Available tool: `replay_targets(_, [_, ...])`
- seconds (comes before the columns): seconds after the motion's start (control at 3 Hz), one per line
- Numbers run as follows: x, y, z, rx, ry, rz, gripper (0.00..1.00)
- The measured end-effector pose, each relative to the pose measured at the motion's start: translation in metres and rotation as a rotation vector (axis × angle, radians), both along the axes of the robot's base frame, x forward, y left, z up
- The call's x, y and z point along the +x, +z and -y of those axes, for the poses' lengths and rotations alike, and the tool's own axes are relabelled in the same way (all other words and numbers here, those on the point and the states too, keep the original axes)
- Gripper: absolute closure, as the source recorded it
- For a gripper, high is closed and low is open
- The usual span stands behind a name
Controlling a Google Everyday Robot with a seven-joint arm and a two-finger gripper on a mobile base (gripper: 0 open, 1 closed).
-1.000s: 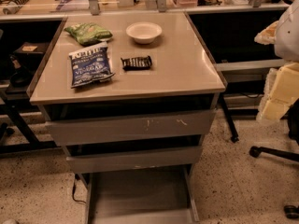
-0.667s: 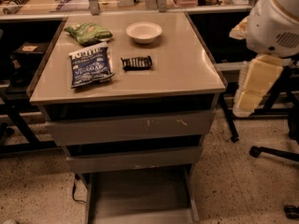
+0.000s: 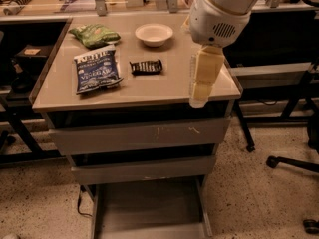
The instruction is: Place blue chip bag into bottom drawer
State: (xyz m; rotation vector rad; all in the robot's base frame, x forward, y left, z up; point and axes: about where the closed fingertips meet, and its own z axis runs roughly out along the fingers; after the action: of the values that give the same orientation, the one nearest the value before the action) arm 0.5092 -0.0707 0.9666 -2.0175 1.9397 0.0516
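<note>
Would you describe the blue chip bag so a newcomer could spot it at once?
On the beige cabinet top, look at the left half, away from the gripper over the right edge. The blue chip bag lies in front of the green chip bag, left of the black ribbed bar: the only dark blue thing, with white lettering.

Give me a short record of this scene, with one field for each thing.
blue chip bag: flat on the table top, left side
bottom drawer: pulled open, bag not inside
gripper: over the table top's right front edge, away from bag
green chip bag: behind the blue bag
white bowl: back centre
black bar: right of blue bag
</note>
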Motion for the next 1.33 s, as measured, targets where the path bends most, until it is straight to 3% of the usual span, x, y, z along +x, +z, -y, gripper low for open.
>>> replay_targets(0.33, [0.004, 0.003, -0.004, 0.009, 0.002, 0.006, 0.0])
replay_targets(1.0, [0.048, 0.036, -0.044, 0.032, 0.053, 0.091, 0.0])
replay_targets(1.33, [0.055, 0.04, -0.069, 0.048, 0.092, 0.064, 0.0])
